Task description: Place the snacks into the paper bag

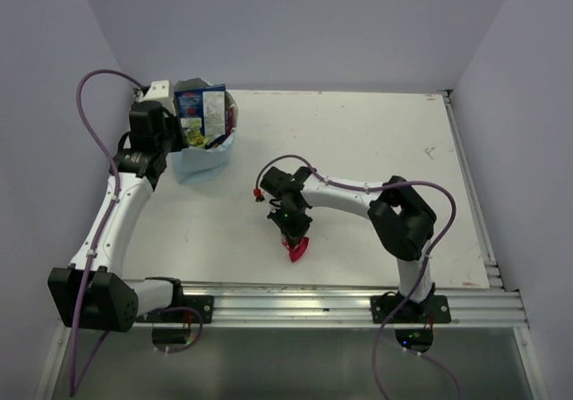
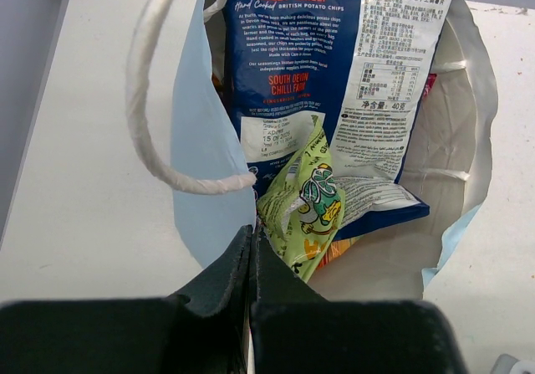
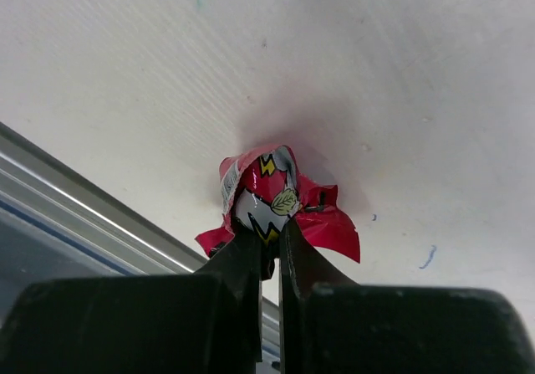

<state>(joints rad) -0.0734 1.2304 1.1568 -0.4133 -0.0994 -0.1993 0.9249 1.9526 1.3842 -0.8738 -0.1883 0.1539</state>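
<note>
The pale blue paper bag (image 1: 210, 160) stands open at the far left of the table. In it are a blue-and-white packet (image 1: 201, 106), a small green-yellow packet (image 1: 194, 133) and a glimpse of an orange one (image 2: 338, 248). My left gripper (image 1: 182, 145) is shut on the bag's near rim; the left wrist view shows the bag wall (image 2: 201, 181), the blue-and-white packet (image 2: 334, 73) and the green-yellow packet (image 2: 305, 198) just past the gripper (image 2: 251, 236). My right gripper (image 1: 291, 237) is shut on the small red packet (image 1: 297, 250) near the table's front middle; the right wrist view shows the packet (image 3: 267, 194) crumpled at the fingertips of that gripper (image 3: 272, 238).
A white rope handle (image 2: 142, 81) loops off the bag's rim. An aluminium rail (image 1: 322, 306) runs along the table's front edge, close to the red packet, and shows in the right wrist view (image 3: 75, 198). Walls close in the left, back and right.
</note>
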